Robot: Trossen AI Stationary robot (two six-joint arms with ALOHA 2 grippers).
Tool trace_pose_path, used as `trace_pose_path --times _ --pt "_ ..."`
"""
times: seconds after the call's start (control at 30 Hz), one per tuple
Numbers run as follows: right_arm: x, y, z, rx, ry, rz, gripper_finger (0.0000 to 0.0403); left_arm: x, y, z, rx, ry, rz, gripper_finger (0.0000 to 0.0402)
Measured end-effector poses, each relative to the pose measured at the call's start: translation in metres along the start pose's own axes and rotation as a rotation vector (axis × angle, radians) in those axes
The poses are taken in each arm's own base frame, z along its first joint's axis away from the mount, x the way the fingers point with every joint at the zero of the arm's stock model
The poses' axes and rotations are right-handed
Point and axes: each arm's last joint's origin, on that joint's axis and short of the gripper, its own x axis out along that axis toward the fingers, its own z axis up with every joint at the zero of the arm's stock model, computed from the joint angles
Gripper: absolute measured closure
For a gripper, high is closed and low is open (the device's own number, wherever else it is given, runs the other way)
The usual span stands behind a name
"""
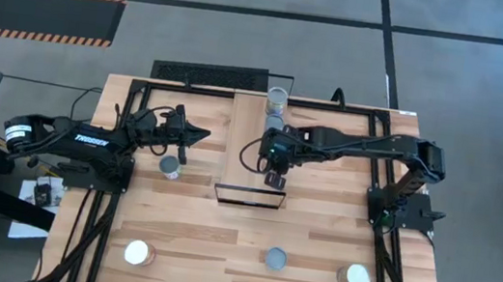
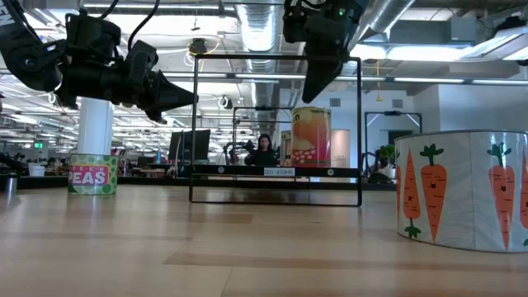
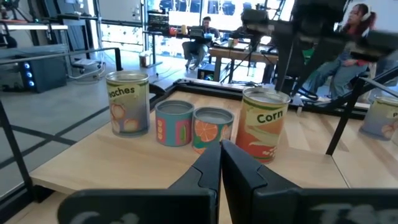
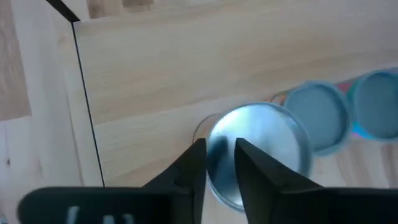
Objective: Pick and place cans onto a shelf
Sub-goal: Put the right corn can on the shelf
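The shelf [image 1: 248, 150] is a pale plank lying across the table's middle, its black frame [image 1: 249, 196] at the near end. Several cans stand on their bases in a row on it: peaches [image 3: 127, 102], a small striped one [image 3: 174, 123], an orange one [image 3: 212, 127] and a Corn can [image 3: 264, 130]. My right gripper [image 4: 219, 155] hangs open just above the Corn can's shiny top [image 4: 261, 146], pointing steeply down and clear of it in the low view [image 2: 316, 92]. My left gripper [image 1: 199, 136] is shut and level, left of the shelf, holding nothing.
A peas can [image 1: 170, 165] stands on the table just near of my left gripper. Three more cans [image 1: 138, 253] [image 1: 275, 258] [image 1: 353, 276] stand along the table's near edge; the carrot one [image 2: 466, 190] looms large in the low view. People sit in the room beyond.
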Motion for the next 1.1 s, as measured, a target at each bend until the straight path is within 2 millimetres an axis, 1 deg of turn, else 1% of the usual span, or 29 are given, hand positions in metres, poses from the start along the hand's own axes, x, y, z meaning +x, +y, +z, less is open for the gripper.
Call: trace_pose_path --times 0.07,0.13,0.2,0.3,0.33,0.37,0.43,0.5,0.57,0.6,0.7,0.83,0.9,1.1 --pt "-0.006 -0.001 0.002 -0.019 0.011 -0.005 0.0285 0.0 0.0 0.0 0.0 0.001 0.0 0.04" --pt "-0.011 -0.004 0.002 -0.027 0.035 -0.02 0.0291 0.0 0.0 0.0 -0.001 0.002 0.0 0.04" --pt "-0.011 -0.007 0.004 -0.04 0.024 -0.023 0.0315 0.0 0.0 0.0 -0.001 0.004 0.0 0.04" --pt "-0.007 -0.014 0.002 -0.033 0.059 -0.027 0.0373 0.0 0.0 0.0 -0.001 0.004 0.0 0.0401" --pt "-0.006 -0.016 0.0 -0.037 0.077 -0.035 0.0387 0.0 0.0 -0.001 -0.001 0.006 0.0 0.04" --pt "-0.005 -0.018 -0.001 -0.043 0.094 -0.057 0.0392 0.0 0.0 -0.001 0.002 0.01 0.001 0.0401" --pt "-0.01 -0.02 -0.003 -0.042 0.101 -0.087 0.0387 0.0 0.0 -0.002 0.006 0.021 0.001 0.04" --pt "-0.019 -0.024 -0.008 -0.01 0.12 -0.09 0.0384 0.0 0.0 -0.002 0.009 0.024 0.001 0.04" --pt "-0.024 -0.027 -0.013 0.019 0.13 -0.079 0.0391 0.0 0.0 -0.002 0.009 0.025 0.001 0.04" --pt "-0.022 -0.028 -0.016 0.025 0.138 -0.06 0.0395 0.0 0.0 -0.003 0.008 0.025 0.001 0.04" --pt "-0.005 -0.028 -0.026 0.039 0.161 0.035 0.0395 0.0 0.0 -0.002 0.009 0.025 0.001 0.04" --pt "0.011 -0.027 -0.04 0.04 0.202 0.059 0.0395 0.0 0.0 -0.002 0.009 0.025 0.001 0.04" --pt "0.015 -0.027 -0.04 0.042 0.186 0.06 0.0398 0.0 0.0 -0.002 0.009 0.025 0.001 0.04" --pt "0.017 -0.03 -0.036 0.055 0.128 0.08 0.0396 0.0 0.0 -0.003 0.008 0.027 0.001 0.04"
